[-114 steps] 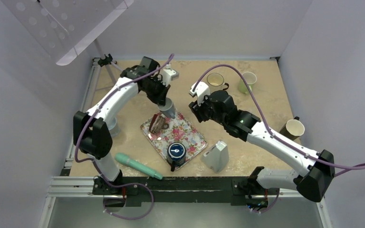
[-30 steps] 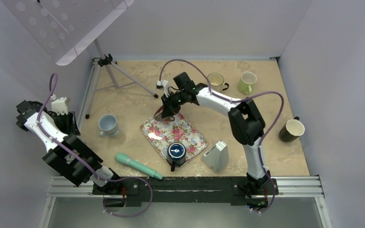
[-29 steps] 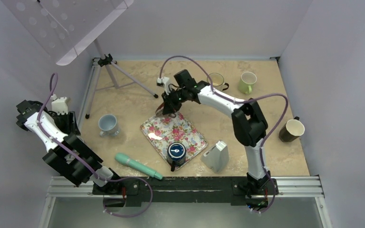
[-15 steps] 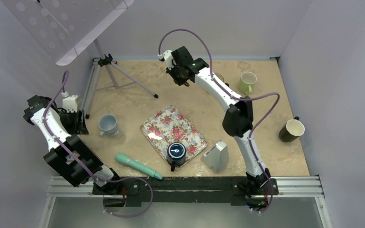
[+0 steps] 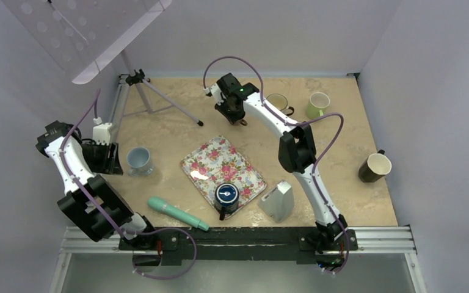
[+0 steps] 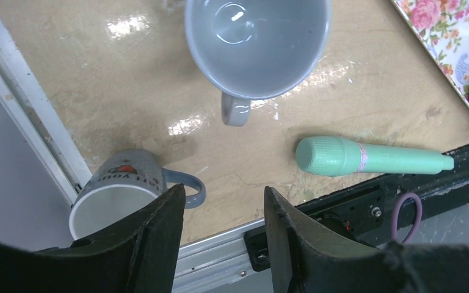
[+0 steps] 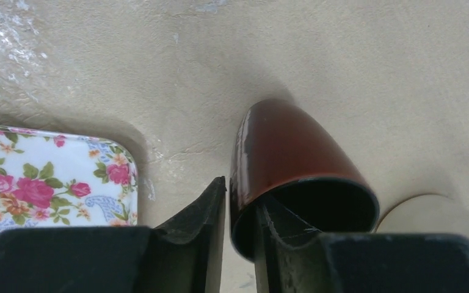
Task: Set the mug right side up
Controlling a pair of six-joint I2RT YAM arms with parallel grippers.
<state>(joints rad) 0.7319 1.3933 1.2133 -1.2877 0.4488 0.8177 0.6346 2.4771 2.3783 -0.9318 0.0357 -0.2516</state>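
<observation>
Your right gripper's fingers stand open around the wall of the glossy reddish-brown ceramic mug [image 7: 287, 152], mouth up toward the wrist, base toward the table [image 7: 342, 49], just beyond the flowered tray [image 7: 43, 177]. Whether it touches down cannot be told. The turn looks nearly done, and you have already let go; your left gripper [image 6: 223, 196] hangs spread, well apart.

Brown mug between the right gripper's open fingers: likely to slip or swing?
The brown mug looks glossy, so probably slippery. The right gripper straddles one wall at the rim without gripping it, so it won't swing from the fingers. Looks rigid, likely ceramic; probably chips if dropped.
</observation>
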